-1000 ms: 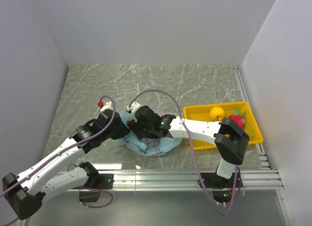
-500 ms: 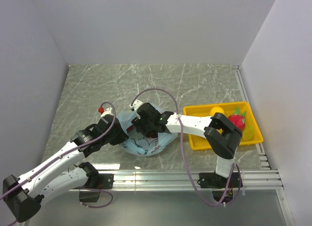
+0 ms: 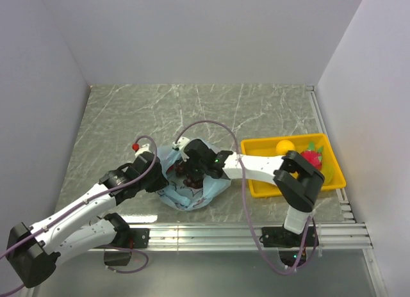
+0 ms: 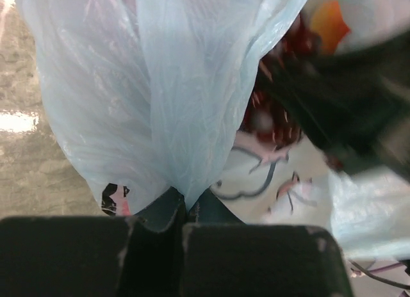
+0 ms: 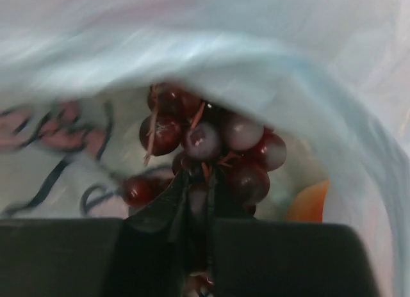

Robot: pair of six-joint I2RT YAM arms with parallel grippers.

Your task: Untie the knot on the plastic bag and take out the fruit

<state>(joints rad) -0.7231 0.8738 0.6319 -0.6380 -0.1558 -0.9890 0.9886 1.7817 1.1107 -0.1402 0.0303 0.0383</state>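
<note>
The light-blue plastic bag point(image 3: 184, 196) lies on the table between the arms with its mouth open; no knot shows. My left gripper point(image 3: 160, 176) is shut on a fold of the bag's wall point(image 4: 128, 86), pinched at the left gripper's tips point(image 4: 188, 207). My right gripper point(image 3: 192, 171) reaches down into the mouth. In the right wrist view the right gripper point(image 5: 197, 182) is shut on the dark purple grape bunch point(image 5: 211, 143) inside the bag point(image 5: 256, 60). An orange-pink peach point(image 5: 307, 204) lies beside the grapes. The other fruit in the bag is hidden.
A yellow tray point(image 3: 259, 185) stands to the right of the bag, holding a yellow fruit point(image 3: 286, 145) and a red fruit with green leaves point(image 3: 312, 157). White walls close in the marbled table on three sides; a metal rail runs along the near edge.
My right gripper has moved down into the bag's mouth and closed on the grapes. The left arm, still gripping the plastic, has drawn the bag's wall slightly down.
</note>
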